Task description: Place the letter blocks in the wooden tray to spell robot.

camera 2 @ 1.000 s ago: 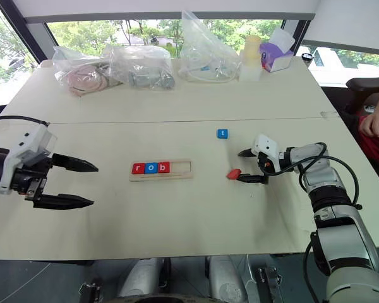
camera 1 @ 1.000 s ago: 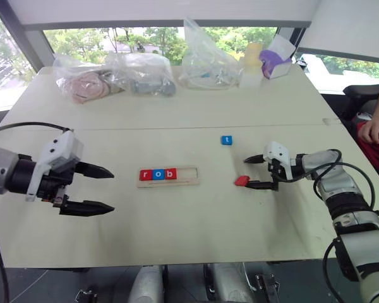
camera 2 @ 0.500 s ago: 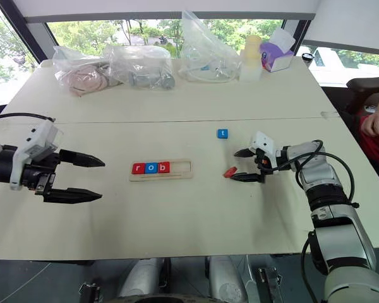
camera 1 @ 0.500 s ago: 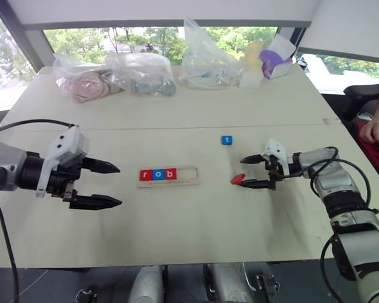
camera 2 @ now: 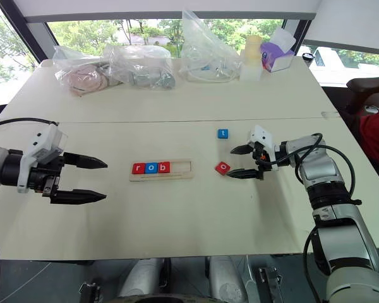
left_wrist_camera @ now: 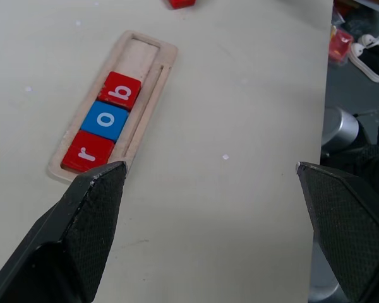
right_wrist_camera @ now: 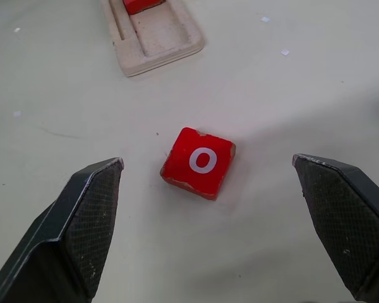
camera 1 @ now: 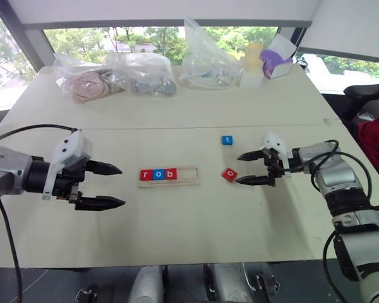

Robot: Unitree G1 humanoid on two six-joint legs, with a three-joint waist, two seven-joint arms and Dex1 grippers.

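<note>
Since a second earlier, the red "o" block (camera 1: 228, 174) had gone from tipped on edge against the right gripper's lower finger to lying flat on the table with its letter facing up, and the right gripper (camera 1: 242, 168) had lifted a little and shifted slightly left; the left arm had edged inward toward the tray. From left to right: the left gripper (camera 1: 115, 185) hovered over the table (camera 1: 196, 221) with its two black fingers spread wide and nothing between them, pointing toward the wooden tray (camera 1: 188, 175) but well apart from it. The tray lay at the middle of the table, holding a red "r" (camera 1: 145, 175), a blue "o" (camera 1: 158, 174) and a red "b" (camera 1: 170, 173) side by side at its left end, with the two right-hand slots bare. Just right of the tray sat the loose red "o", turned slightly askew. The blue "t" block (camera 1: 227, 140) lay farther back, apart from everything. The right gripper hung just beside the red "o", fingers spread wide and holding nothing. The step in hand appeared to be picking up the fourth letter. The next move likely called for lowering the right gripper so its fingers straddle the block's flat sides, closing, then carrying it to the slot next to the "b".
</note>
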